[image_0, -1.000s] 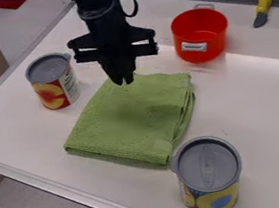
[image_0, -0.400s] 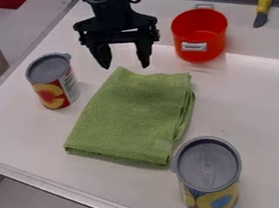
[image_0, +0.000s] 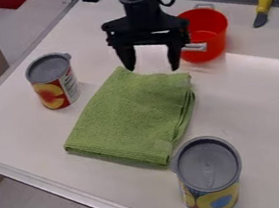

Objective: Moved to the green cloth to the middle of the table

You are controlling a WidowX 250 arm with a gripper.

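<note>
The jaws stand wide apart, empty; the gripper (image_0: 152,68) is by the upper edge of the cloth (image_0: 128,120), near mid-frame. Release seems done; next, probably, a careful retreat.

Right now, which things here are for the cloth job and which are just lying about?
For the job:
- folded green cloth
- black two-finger gripper
- white table

Just lying about:
- red pot
- small knife with yellow handle
- two cylindrical cans with grey lids
</note>
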